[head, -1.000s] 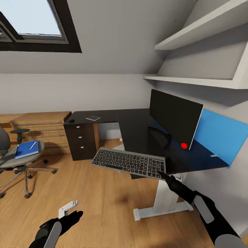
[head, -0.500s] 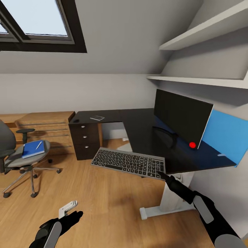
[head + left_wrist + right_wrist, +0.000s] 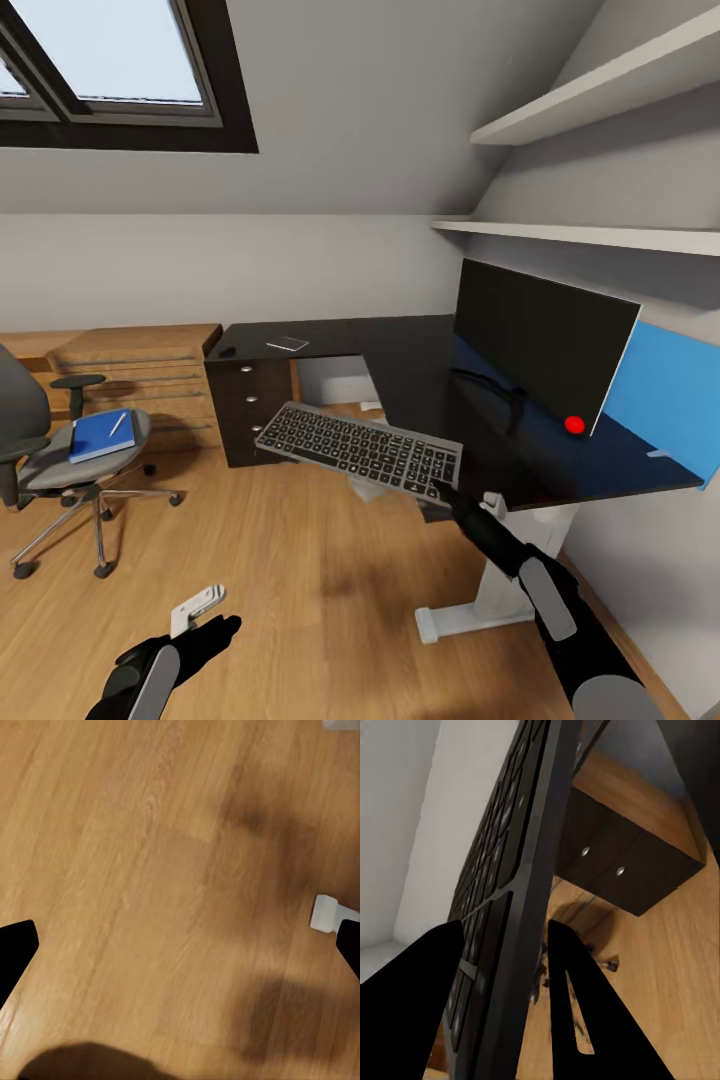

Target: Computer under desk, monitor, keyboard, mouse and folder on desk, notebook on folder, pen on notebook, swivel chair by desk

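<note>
My right gripper [image 3: 443,490] is shut on one end of the keyboard [image 3: 355,449], which hangs in the air over the floor by the front edge of the black desk [image 3: 400,365]. In the right wrist view the keyboard [image 3: 510,870] runs edge-on between the fingers [image 3: 577,1020]. The monitor [image 3: 540,343] stands on the desk. Far back on it lie the notebook [image 3: 288,343] and the mouse [image 3: 227,351]. At the left, the swivel chair [image 3: 40,470] carries the blue folder [image 3: 100,437] with the pen [image 3: 118,424] on top. My left gripper [image 3: 215,632] hangs open over the floor. The computer is hidden.
A low light-wood dresser [image 3: 140,365] stands against the back wall, left of the desk's drawers [image 3: 245,410]. A blue panel [image 3: 675,400] leans behind the monitor. White shelves [image 3: 580,235] jut out above the desk. Its white leg [image 3: 490,590] stands on the wooden floor [image 3: 300,580].
The camera has panned a little left. My right arm has swung left, carrying the keyboard slightly left and up along the desk's front edge. The left gripper has kept still.
</note>
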Tool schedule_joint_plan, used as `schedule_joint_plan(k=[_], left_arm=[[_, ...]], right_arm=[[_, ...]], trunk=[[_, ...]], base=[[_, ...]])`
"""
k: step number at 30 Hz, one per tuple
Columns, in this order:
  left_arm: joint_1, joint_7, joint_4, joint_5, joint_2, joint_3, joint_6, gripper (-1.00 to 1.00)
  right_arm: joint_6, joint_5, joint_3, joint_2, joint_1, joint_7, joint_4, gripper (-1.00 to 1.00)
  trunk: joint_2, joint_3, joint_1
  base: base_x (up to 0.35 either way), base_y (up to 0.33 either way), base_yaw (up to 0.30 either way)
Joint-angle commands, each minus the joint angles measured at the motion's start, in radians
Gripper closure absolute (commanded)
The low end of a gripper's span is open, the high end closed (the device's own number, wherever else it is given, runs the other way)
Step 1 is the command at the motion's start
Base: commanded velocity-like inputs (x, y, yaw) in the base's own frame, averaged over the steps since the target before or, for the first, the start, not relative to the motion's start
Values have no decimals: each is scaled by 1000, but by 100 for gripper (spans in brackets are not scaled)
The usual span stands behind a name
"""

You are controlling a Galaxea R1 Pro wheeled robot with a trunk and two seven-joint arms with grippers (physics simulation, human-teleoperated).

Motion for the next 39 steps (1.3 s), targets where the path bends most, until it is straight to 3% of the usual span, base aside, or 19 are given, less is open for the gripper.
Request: schedule_joint_plan(k=[1,6,7,9,11,13,16,27,32,39], left_arm=[[0,8,-1,11,0,0,4,-100],[0,8,-1,10,0,0,4,-100],[0,8,0,9,0,0,4,-100],[0,8,0,9,0,0,4,-100],[0,8,0,9,0,0,4,-100],[0,8,0,9,0,-1,4,-100],[0,8,0,10,-1,-2,4,-100],[0,8,54,8,-6,-7,-25,-100],[0,8,60,6,-6,-8,-32,-100],[0,8,62,8,-6,-8,-33,-100]], right_arm=[[-2,-1,0,4,0,-1,-9,100],[-35,-4,0,54,-3,-77,-54,100],[-71,-13,-1,82,-4,-145,-72,100],[-153,-38,-1,114,-5,-237,-85,100],[-347,-104,4,147,-6,-359,-89,100],[-440,-130,7,159,-6,-416,-88,100],[-511,-143,10,169,-7,-472,-84,100],[-535,-151,9,174,-5,-490,-81,100],[-537,-160,10,195,-5,-484,-81,100],[-540,-236,8,197,-4,-481,-83,100]], trunk=[[-1,-1,0],[-1,-1,0],[-1,-1,0],[-1,-1,0],[-1,-1,0],[-1,-1,0],[-1,-1,0],[-1,-1,0],[-1,-1,0],[-1,-1,0]], base=[[1,1,0],[0,0,0],[0,0,0],[0,0,0],[0,0,0],[0,0,0],[0,0,0],[0,0,0],[0,0,0],[0,0,0]])
